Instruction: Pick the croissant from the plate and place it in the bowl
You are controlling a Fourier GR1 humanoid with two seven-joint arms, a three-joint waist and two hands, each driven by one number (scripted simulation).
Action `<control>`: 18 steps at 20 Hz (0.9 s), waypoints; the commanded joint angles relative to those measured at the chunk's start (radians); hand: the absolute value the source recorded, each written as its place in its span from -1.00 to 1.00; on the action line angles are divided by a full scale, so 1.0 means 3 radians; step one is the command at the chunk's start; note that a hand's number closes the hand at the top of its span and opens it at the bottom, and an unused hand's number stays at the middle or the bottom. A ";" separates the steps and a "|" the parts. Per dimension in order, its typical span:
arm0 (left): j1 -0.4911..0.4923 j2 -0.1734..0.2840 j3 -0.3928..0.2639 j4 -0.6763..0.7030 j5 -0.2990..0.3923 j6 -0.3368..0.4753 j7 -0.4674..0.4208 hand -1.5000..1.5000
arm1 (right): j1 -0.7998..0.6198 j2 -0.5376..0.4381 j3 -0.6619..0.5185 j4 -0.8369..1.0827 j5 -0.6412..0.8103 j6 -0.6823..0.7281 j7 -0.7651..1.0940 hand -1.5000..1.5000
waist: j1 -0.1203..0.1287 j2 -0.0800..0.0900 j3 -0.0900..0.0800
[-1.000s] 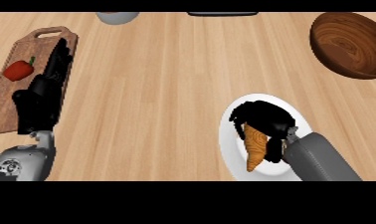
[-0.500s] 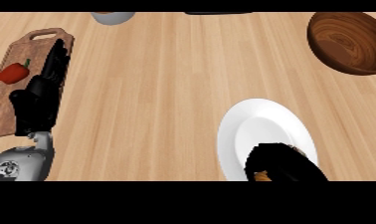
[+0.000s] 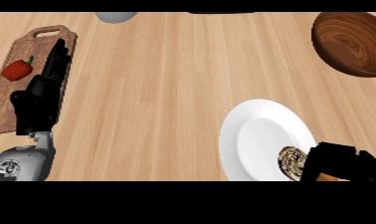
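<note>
On pale wood-grain counter point(image 3: 169, 83): round glossy white plate point(image 3: 253, 138).

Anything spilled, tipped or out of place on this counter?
Nothing stands out. The white plate and wooden bowl sit flat, and the red pepper lies on the cutting board; no spills.

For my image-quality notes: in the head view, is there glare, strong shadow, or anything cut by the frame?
Head view: light is even, no glare on the white plate; the wooden bowl is shaded dark inside and cut by the right edge; the right hand, at the bottom edge, hides most of the croissant; the left hand rests open at the left.
</note>
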 commanded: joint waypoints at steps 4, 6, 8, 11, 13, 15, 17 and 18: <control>-0.0182 0.0016 0.0037 0.0001 0.0060 -0.0121 0.0124 0.00 | -0.0510 -0.0067 -0.1052 0.0162 -0.0733 0.0070 0.0470 1.00 | 0.0081 0.0016 0.0003; -0.0031 -0.0055 -0.0002 0.0035 -0.0004 -0.0083 -0.0055 0.00 | -0.0832 -0.0073 -0.1108 0.0442 -0.0761 0.0023 0.0586 1.00 | 0.0104 0.0017 0.0002; -0.0050 -0.0087 -0.0011 0.0007 -0.0026 -0.0050 -0.0006 0.00 | -0.1135 -0.0257 -0.1370 0.0921 -0.0895 0.0050 0.0462 1.00 | 0.0115 0.0019 0.0004; -0.0060 -0.0169 -0.0067 0.0124 -0.0081 -0.0031 -0.0126 0.00 | -0.1473 -0.0271 -0.1456 0.1453 -0.0870 -0.0101 0.0341 1.00 | 0.0120 0.0024 0.0004; -0.0213 0.0006 0.0122 0.0152 0.0059 -0.0176 -0.0025 0.00 | -0.1697 -0.0228 -0.1377 0.1887 -0.0631 -0.0323 0.0147 1.00 | 0.0139 0.0030 0.0005; -0.0185 -0.0112 0.0003 0.0175 -0.0046 -0.0093 -0.0068 0.00 | -0.1939 -0.0526 -0.1694 0.2371 -0.0772 -0.0265 -0.0151 1.00 | 0.0137 0.0033 0.0006; -0.0221 -0.0205 -0.0154 0.0026 -0.0189 -0.0001 0.0110 0.00 | -0.2250 -0.0608 -0.1733 0.2845 -0.0791 -0.0307 -0.0159 1.00 | 0.0168 0.0035 0.0008; -0.0234 -0.0094 -0.0004 0.0106 -0.0094 -0.0101 0.0070 0.00 | -0.2205 -0.0716 -0.1850 0.2958 -0.0888 -0.0226 -0.0375 1.00 | 0.0131 0.0027 0.0006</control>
